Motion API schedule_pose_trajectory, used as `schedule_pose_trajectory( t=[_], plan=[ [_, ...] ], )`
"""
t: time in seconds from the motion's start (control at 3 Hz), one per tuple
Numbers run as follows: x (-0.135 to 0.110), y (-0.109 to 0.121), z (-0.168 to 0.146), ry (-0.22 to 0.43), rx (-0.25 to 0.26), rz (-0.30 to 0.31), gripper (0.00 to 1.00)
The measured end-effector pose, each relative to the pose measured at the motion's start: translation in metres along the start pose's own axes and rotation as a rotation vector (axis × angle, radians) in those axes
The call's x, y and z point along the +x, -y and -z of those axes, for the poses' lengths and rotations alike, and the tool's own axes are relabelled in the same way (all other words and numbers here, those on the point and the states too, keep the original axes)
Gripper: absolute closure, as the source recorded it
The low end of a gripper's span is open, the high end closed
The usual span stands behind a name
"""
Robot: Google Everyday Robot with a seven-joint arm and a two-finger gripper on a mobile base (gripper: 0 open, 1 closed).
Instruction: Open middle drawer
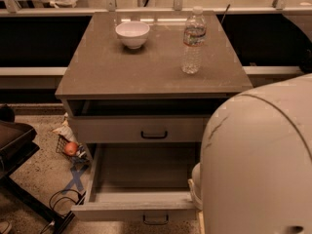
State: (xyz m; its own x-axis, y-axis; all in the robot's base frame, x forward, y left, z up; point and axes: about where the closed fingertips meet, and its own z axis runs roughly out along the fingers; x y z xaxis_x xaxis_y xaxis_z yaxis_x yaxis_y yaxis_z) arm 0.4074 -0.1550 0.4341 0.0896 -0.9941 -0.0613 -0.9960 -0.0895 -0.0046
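Middle drawer (141, 206) pulled well out at cabinet bottom, grey box showing, one lower handle (156, 220); one top drawer (112, 129) above it, one upper handle (154, 134); on tabletop (107, 72) one bowl (132, 33), one bottle (194, 42), apart; gripper not clearly visible, grip state cannot tell; robot shell (258, 165) right, beside middle drawer.

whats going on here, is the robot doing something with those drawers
A one-arm robot, whose white shell fills the lower right of the view, is at a grey cabinet working on the middle drawer. That drawer is pulled well out, with its shallow grey box exposed. The drawer above it shows a dark gap under the countertop. A white bowl and a water bottle stand on top. The gripper is not clearly visible, so its grip state cannot be told, though nothing shows on the handle.
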Motion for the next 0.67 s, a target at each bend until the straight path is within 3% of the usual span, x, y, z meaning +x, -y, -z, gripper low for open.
schedule_pose_trajectory(
  t=[0.33, 0.67],
  plan=[
    [0.001, 0.002, 0.002, -0.003, 0.001, -0.003, 0.00],
    [0.013, 0.025, 0.030, -0.036, 0.016, -0.044, 0.00]
  ],
)
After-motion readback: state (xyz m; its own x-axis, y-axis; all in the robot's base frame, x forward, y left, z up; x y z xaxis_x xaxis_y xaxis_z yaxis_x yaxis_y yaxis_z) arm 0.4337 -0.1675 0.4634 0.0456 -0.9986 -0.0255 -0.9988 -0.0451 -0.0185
